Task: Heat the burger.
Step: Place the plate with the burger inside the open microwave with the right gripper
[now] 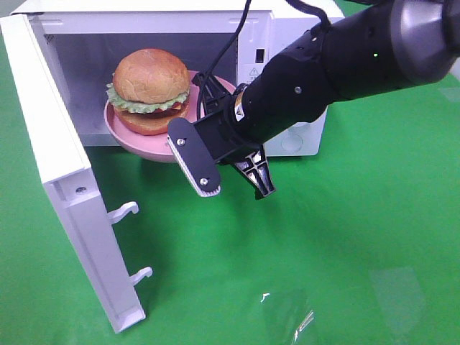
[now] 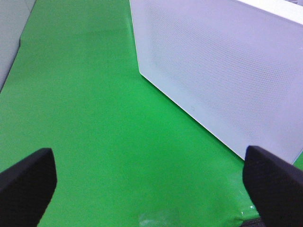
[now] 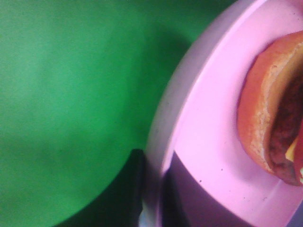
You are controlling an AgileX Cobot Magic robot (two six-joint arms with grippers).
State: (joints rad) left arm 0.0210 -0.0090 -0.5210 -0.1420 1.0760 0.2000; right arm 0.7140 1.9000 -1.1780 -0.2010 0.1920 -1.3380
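Burger (image 1: pixel 151 86) rides plate (image 1: pixel 133 138) seemingly pinched by right gripper (image 3: pixel 151 201).

Microwave door (image 1: pixel 65 194) wide open, burger (image 1: pixel 151 83) on pink plate (image 1: pixel 140 147) blocking mouth, right arm (image 1: pixel 338 65) alongside, cloth (image 1: pixel 345 237) free

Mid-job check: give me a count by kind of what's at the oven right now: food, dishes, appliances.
Food: 1, the burger
Dishes: 1, the pink plate under it
Appliances: 1, the microwave, door open
Total: 3
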